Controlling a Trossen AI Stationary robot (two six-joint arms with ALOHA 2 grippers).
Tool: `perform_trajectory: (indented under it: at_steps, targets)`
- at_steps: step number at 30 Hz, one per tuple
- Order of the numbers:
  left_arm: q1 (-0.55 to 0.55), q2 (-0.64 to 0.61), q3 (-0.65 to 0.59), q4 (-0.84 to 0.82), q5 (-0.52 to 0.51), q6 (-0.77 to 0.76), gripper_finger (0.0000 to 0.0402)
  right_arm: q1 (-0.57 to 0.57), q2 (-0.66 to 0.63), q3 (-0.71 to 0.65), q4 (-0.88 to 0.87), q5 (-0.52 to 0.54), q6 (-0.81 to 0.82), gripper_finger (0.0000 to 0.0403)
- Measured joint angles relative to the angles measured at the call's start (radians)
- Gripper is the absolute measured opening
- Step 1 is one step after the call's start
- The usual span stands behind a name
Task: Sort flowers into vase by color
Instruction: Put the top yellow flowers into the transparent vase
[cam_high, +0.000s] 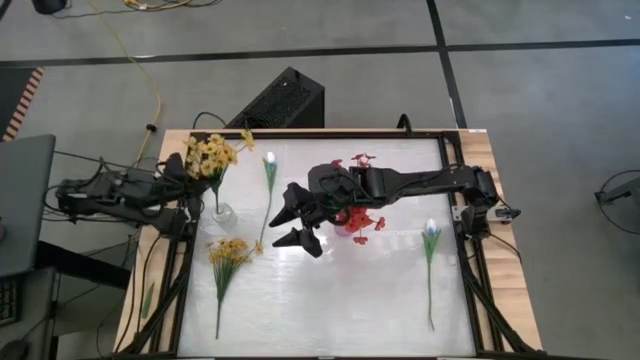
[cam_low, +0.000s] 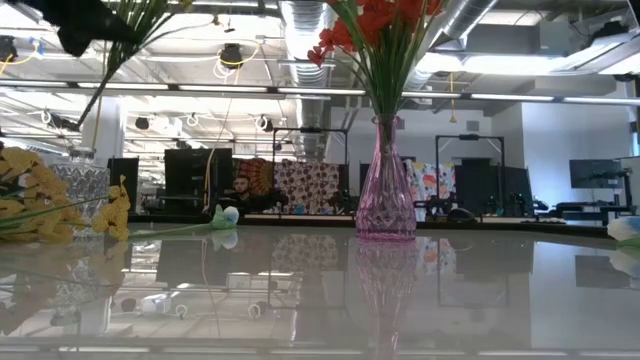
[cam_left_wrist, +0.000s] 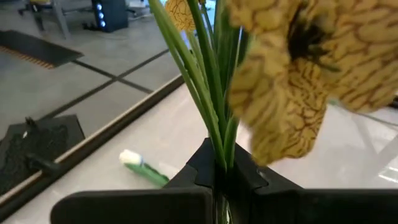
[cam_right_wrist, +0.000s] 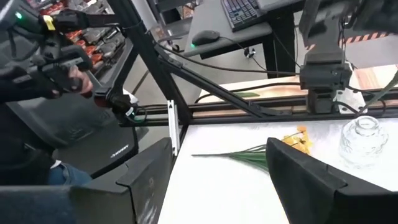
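Left gripper (cam_left_wrist: 217, 177): its fingers are closed on the green stems of a yellow spray (cam_high: 209, 155), at the left edge of the table (cam_high: 350, 300), above the clear vase (cam_high: 224, 212).
Right gripper (cam_high: 296, 221): the jaws stand wide and hold nothing; it hangs over the middle of the table, just left of the pink vase (cam_low: 386, 195).
Red flowers (cam_low: 372, 25): they stand upright in the pink vase.
Second yellow spray (cam_high: 228, 258): lies flat on the table, nearer than the clear vase.
White tulips: one (cam_high: 269, 180) lies between the two vases, one (cam_high: 431, 262) lies at the right side.
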Motion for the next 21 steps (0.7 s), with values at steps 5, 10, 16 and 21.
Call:
perform_trajectory:
  at_steps: [5, 10, 16, 21]
  targets:
    - [0.000, 0.000, -0.059, 0.002, -0.047, 0.010, 0.0000, -0.001, 0.000, 0.000, -0.001, 0.001, 0.000, 0.0286]
    - [0.000, 0.000, -0.067, 0.005, -0.078, 0.017, 0.0000, -0.002, 0.000, 0.000, 0.000, 0.001, 0.000, 0.0286]
    - [0.000, 0.000, -0.067, 0.013, -0.079, 0.027, 0.0000, -0.002, 0.000, 0.000, 0.000, 0.000, 0.000, 0.0286]
    - [0.000, 0.000, -0.067, 0.021, -0.088, 0.042, 0.0000, -0.002, 0.000, 0.000, 0.000, 0.000, 0.000, 0.0286]
